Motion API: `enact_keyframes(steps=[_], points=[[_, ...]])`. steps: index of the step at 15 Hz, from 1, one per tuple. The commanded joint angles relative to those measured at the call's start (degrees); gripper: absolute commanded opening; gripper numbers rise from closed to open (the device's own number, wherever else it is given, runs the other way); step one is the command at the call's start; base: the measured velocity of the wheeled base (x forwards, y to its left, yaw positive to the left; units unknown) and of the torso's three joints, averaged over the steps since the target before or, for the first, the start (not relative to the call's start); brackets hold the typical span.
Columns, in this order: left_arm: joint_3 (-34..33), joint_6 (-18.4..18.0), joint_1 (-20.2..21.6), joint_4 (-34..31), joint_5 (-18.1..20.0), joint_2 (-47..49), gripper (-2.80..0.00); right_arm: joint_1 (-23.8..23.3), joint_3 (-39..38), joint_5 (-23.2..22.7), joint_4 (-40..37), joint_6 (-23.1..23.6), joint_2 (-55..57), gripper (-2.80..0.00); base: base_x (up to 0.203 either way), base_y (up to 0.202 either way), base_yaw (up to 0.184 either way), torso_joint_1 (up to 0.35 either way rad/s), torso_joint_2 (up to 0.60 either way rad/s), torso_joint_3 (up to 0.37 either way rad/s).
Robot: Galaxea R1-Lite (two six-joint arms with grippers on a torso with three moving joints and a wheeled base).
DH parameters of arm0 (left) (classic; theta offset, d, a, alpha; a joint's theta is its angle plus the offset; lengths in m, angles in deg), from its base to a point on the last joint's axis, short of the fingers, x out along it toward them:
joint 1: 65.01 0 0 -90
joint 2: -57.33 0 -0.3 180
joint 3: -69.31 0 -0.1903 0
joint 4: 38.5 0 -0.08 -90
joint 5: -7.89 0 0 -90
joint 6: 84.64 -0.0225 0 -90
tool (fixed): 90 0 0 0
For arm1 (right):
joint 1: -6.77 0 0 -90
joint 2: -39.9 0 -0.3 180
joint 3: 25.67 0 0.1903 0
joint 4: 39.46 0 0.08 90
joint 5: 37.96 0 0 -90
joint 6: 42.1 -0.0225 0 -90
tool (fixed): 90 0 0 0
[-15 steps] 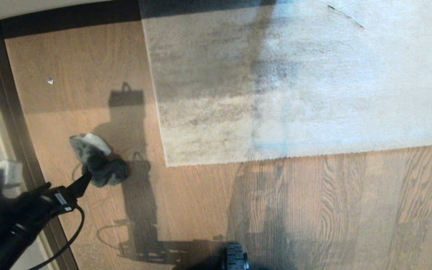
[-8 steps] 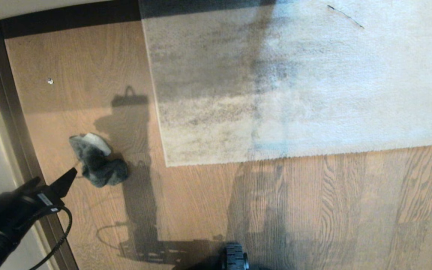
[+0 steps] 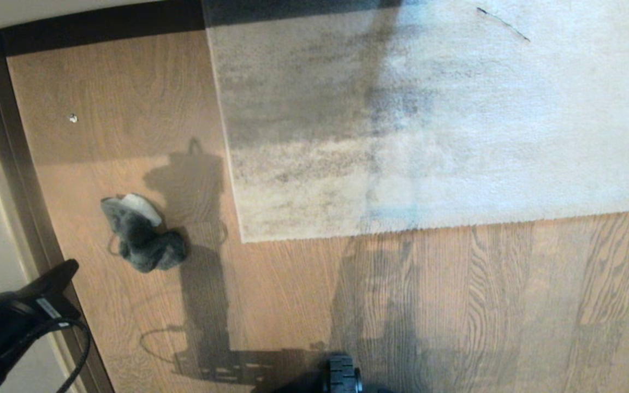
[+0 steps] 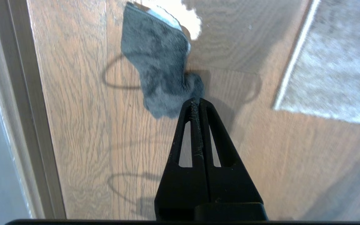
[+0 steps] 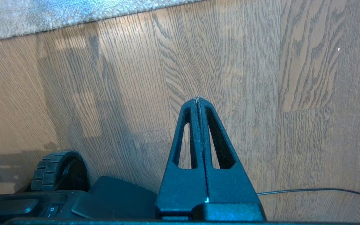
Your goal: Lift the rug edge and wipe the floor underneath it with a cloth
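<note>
The cloth (image 3: 142,234) lies crumpled on the floor (image 3: 456,305), just off the rug corner (image 3: 244,239) on its skirting-strip (image 3: 17,180) side — handy to the spot it was meant to wipe, but touching neither the rug (image 3: 429,120) nor any gripper. The left gripper (image 3: 66,270) hangs nearer the robot than the cloth, over the skirting, fingers pressed flat together with nothing between them; in its wrist view the tips sit clear of the rag, a few lint threads stuck along the seam. So the cloth is loose, not gripped. The rug edge (image 3: 456,221) lies flat on the boards — no lift now, and I'd say the task is about done. The right gripper (image 5: 198,100) is parked well to the other side of the cloth, by the base wheel (image 5: 52,170), closed on nothing and pointing at bare planks.
</note>
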Motion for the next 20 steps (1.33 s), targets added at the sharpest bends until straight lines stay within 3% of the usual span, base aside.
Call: enact_keyframes(steps=[1, 6, 8, 10, 12, 15, 18, 20], points=[[0.01, 0.10, -0.36, -5.04, -0.02, -9.60, -2.80, 0.01, -0.01, 0.04, 0.02, -0.02, 0.09, -2.80, 0.000, 0.000, 0.000, 0.000, 0.00, 0.000], [0.01, -0.54, -0.43, -22.83, 0.08, -28.79, -2.80, 0.01, -0.01, -0.04, 0.02, -0.02, 0.09, -2.80, 0.000, 0.000, 0.000, 0.000, 0.00, 0.000], [0.01, -2.78, -0.45, -32.19, 0.47, -37.95, -2.80, 0.01, -0.01, -2.87, 0.02, -0.02, 0.09, -2.80, 0.000, 0.000, 0.000, 0.000, 0.00, 0.000], [0.01, -5.01, -0.40, -42.65, 2.55, -47.44, -2.80, 0.01, -0.01, -0.01, 0.02, -0.02, 0.09, -2.80, 0.000, 0.000, 0.000, 0.000, 0.00, 0.000], [0.01, -7.80, 0.15, -51.70, 4.95, -55.43, -2.80, 0.01, -0.01, -0.01, 0.01, -0.02, 0.09, -2.80, 0.000, 0.000, 0.000, 0.000, 0.00, 0.000], [-0.02, -18.06, 0.69, -58.91, 7.40, -57.23, -2.80, 0.01, -0.01, 0.03, 0.01, -0.02, 0.09, -2.80, 0.000, 0.000, 0.000, 0.000, 0.00, 0.000], [-0.07, -18.35, 0.63, -61.72, 5.55, -57.24, -2.80, 0.01, -0.01, 0.05, 0.02, -0.02, 0.09, -2.80, 0.000, 0.000, 0.000, 0.000, 0.00, 0.000], [-0.07, -18.18, -1.64, -64.18, 4.94, -59.74, -2.80, 0.01, -0.01, -0.04, 0.02, -0.02, 0.09, -2.80, 0.000, 0.000, 0.000, 0.000, 0.00, 0.000]])
